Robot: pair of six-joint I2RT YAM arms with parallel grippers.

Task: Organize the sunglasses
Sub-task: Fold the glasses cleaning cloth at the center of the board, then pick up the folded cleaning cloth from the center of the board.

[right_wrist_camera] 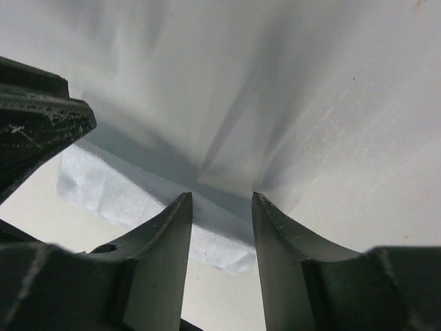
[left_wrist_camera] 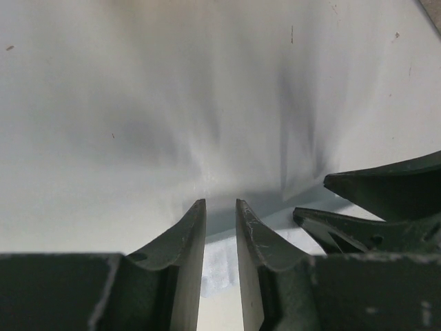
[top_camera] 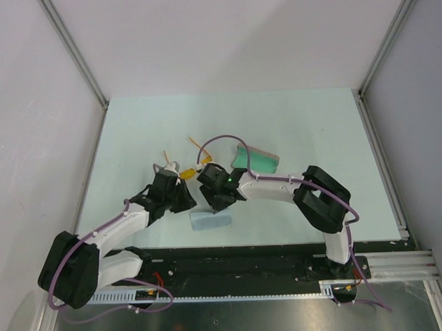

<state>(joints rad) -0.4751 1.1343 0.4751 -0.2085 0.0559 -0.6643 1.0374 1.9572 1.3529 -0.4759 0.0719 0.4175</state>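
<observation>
Sunglasses (top_camera: 185, 171): on the table (top_camera: 299, 126), mid-left, just behind both grippers. Orange lens part sits betw. the two wrists; thin arms stick out twd the far side, one up-left, one up-right. Partly hidden by the arms, but plainly unfolded. Nothing grips them.
L gripper (left_wrist_camera: 220, 207): fingers pressed nearly together w/ a thin slit left, holding nothing. Shadows on the table fan out from the tips.
R gripper (right_wrist_camera: 220, 200): fingers a bit wider apart than the L ones, also holding nothing. Shadows run out from the gap, and a doubled layer of pale blue lies on the table below.
Cloth: light blue, seen from top as a short strip just near-side of both grippers. In both wrist views it is a small strip low in the frame, folded and flat on the table.
Grippers rel. to each other: side by side, very close. R fingers (left_wrist_camera: 386, 189) show at the right edge of the L wrist view.
Case (top_camera: 256, 159): open, teal lining up, right of the sunglasses and behind the R forearm. Apart from cloth and glasses.
Arms: both reach in twd table centre, wrists angled down.
</observation>
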